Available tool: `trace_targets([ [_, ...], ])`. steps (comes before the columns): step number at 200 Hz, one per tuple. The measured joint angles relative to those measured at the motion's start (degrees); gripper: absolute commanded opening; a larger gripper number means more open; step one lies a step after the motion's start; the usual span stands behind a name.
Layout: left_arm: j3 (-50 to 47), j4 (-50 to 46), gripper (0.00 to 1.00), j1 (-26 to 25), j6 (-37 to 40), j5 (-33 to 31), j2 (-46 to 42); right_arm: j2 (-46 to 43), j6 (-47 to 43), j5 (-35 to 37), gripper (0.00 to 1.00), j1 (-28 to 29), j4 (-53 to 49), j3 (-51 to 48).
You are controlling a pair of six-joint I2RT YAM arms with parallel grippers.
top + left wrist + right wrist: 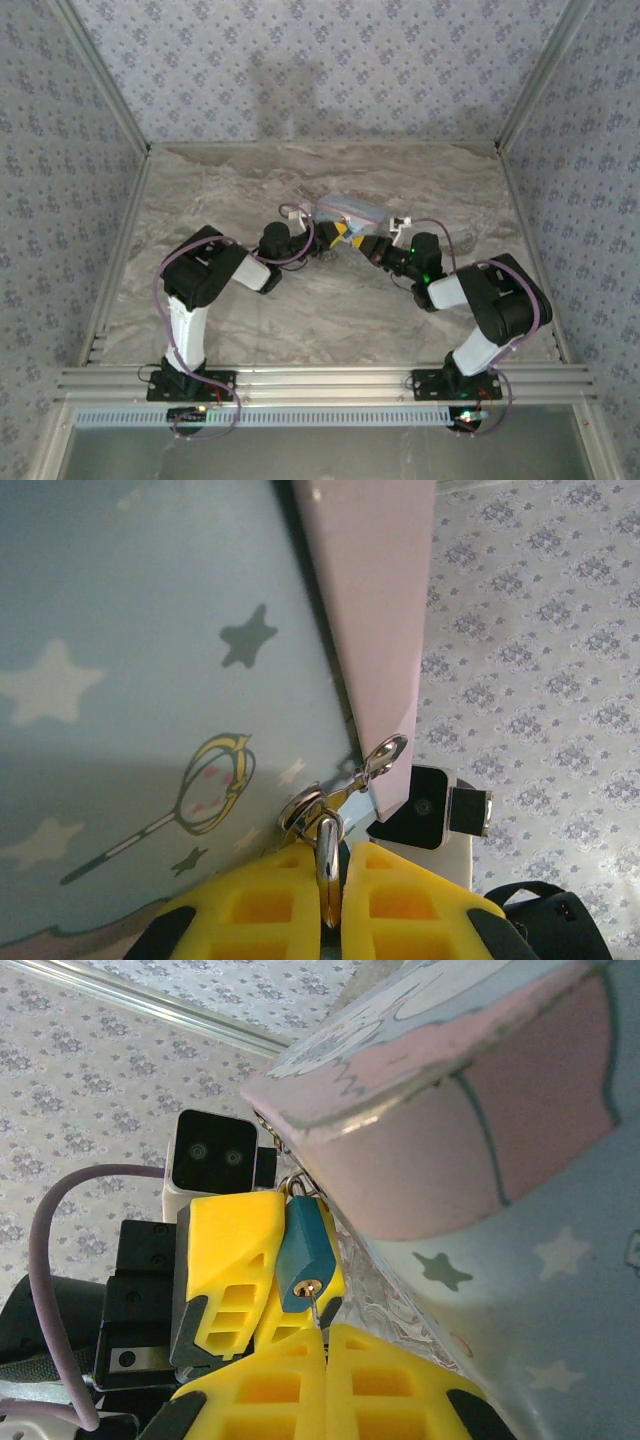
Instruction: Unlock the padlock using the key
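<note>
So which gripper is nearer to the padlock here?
Left. The left gripper is clamped on the padlock itself. The right gripper holds the key, whose tip is at the padlock's keyhole, so only the key reaches it.

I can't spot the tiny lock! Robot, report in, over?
Left gripper shut on padlock, hanging at the tin latch. Right gripper shut on key, tip at the keyhole. Tin close alongside, not blocking the key.
</note>
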Motion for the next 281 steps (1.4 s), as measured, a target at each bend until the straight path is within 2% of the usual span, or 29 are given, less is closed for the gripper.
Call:
trace_targets([
  [195, 0.1, -0.6, 0.0, 0.7, 0.0, -1.9, 0.0, 1.6, -1.1, -1.0, 0.0, -0.3, -6.2, 5.3],
  [250, 0.1, -1.7, 0.0, 0.7, 0.0, -2.6, 0.0, 5.8, 3.6, -2.8, 0.0, -1.1, -1.2, 5.5],
  [281, 0.1, -1.7, 0.0, 0.8, 0.0, -2.6, 0.0, 3.4, -0.1, -2.5, 0.0, -0.7, -6.6, 6.6],
])
